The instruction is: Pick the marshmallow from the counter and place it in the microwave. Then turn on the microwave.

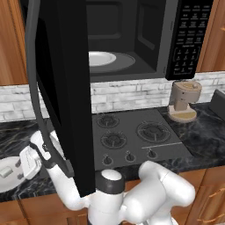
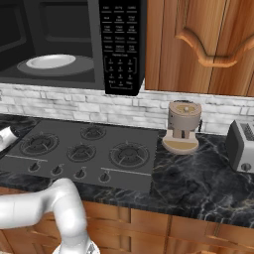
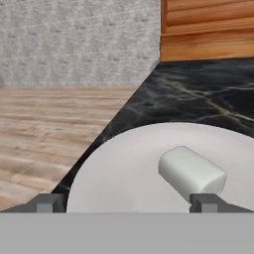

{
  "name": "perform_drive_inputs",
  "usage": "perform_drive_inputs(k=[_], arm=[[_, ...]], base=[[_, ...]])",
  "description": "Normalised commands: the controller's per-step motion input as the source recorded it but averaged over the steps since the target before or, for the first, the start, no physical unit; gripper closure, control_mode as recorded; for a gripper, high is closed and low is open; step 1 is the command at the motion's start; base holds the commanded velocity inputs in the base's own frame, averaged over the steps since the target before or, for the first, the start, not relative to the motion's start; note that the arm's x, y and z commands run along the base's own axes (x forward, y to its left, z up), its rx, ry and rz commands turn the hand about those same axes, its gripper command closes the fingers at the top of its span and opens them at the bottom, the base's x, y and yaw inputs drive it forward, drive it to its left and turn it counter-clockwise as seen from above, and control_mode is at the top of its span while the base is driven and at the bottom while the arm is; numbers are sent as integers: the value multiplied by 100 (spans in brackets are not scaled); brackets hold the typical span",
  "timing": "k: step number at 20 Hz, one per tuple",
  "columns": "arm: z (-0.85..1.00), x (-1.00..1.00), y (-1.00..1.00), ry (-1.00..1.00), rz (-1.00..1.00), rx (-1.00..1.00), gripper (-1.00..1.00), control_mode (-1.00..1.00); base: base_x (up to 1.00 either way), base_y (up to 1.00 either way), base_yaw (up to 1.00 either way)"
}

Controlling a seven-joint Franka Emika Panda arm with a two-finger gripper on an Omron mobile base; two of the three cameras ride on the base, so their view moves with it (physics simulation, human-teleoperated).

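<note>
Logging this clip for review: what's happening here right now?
A white robot arm reaches down to the left of the stove, its open end effector poised over a marshmallow that lies on a white plate on the black counter. Nothing is gripped yet. Above the stove, the microwave stands with its door swung open, and its turntable holds a white plate.

I see arm (image 1: 149, 193): glossy white rounded links | joint cap: dark, round | pincer (image 3: 126, 202): two small dark grey square tips | no markings I can read
</note>
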Motion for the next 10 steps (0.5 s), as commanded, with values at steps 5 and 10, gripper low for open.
perform_drive_inputs(k=[5,10], arm=[[-9,8,37,0,4,0,-100,-100],[0,17,30,-1,0,0,-100,-100]], base=[[0,0,0],[0,0,0]])
